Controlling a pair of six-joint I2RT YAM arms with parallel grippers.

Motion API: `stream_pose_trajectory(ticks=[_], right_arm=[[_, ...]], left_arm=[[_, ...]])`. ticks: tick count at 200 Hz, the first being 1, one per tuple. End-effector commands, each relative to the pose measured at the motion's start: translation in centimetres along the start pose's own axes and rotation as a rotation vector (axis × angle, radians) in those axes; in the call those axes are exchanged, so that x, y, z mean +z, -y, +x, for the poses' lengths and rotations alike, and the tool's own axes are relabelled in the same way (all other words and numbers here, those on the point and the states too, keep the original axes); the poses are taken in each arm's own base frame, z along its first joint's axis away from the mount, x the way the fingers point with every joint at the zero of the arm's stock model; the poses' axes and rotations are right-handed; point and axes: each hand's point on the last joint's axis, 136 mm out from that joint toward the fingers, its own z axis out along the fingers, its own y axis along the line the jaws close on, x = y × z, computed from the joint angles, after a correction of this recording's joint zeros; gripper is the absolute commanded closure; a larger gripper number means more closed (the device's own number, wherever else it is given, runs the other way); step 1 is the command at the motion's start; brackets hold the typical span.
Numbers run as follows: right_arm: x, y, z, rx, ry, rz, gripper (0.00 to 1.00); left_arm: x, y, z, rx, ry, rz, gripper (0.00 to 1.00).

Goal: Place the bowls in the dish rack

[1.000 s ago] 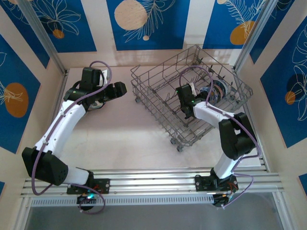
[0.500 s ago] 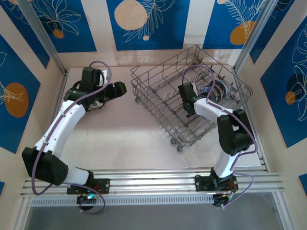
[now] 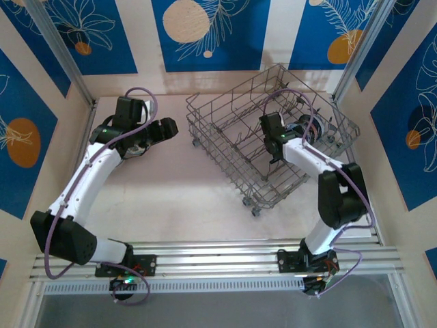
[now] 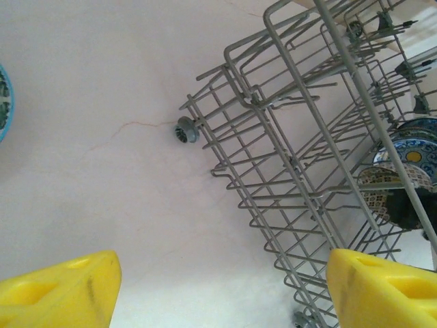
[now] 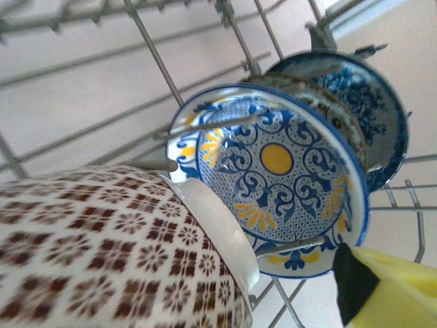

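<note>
The grey wire dish rack (image 3: 220, 145) sits on the pale counter (image 3: 164, 191). The right gripper (image 3: 274, 142) is inside it, with a white brown-flowered bowl (image 5: 102, 239) just in front of a blue-and-yellow patterned bowl (image 5: 273, 174) that stands on edge among the tines. One yellow finger (image 5: 389, 294) stands clear of the brown bowl's rim, and that gripper is released. The left gripper (image 4: 222, 287) hangs left of the rack, spread wide and holding nothing.
</note>
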Motion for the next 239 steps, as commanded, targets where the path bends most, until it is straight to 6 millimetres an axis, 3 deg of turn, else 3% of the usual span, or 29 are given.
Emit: stream_pose_trajectory(ticks=[1, 36, 77, 131, 152, 182, 239], right_arm=[[-4.0, 1.5, -4.3, 0.143, 0.205, -0.079, 0.07], [-6.6, 1.1, -5.0, 0.159, 0.265, -0.184, 0.04], [-9.7, 1.0, -5.3, 0.170, 0.324, -0.273, 0.03], [-10.3, 0.9, -5.0, 0.171, 0.320, -0.317, 0.04], [-11.0, 0.2, -5.4, 0.198, 0.323, -0.384, 0.06], [-11.5, -0.7, -5.6, 0.201, 0.322, -0.417, 0.07], [-10.5, -1.3, -5.3, 0.205, 0.286, -0.418, 0.07]], left_arm=[[-2.4, -1.1, -0.4, -0.005, 0.038, -0.046, 0.21], [-3.8, -3.4, 0.4, -0.024, 0.030, -0.127, 0.20], [-5.3, -9.1, 1.9, -0.196, -0.034, -0.212, 0.20], [-5.3, -14.8, 3.0, -0.315, -0.080, -0.302, 0.20], [-4.1, -16.3, 3.4, -0.377, -0.117, -0.315, 0.22], [-1.1, -16.6, 3.8, -0.501, -0.158, -0.257, 0.28], [4.7, -17.3, 4.2, -0.788, -0.141, -0.214, 0.35]])
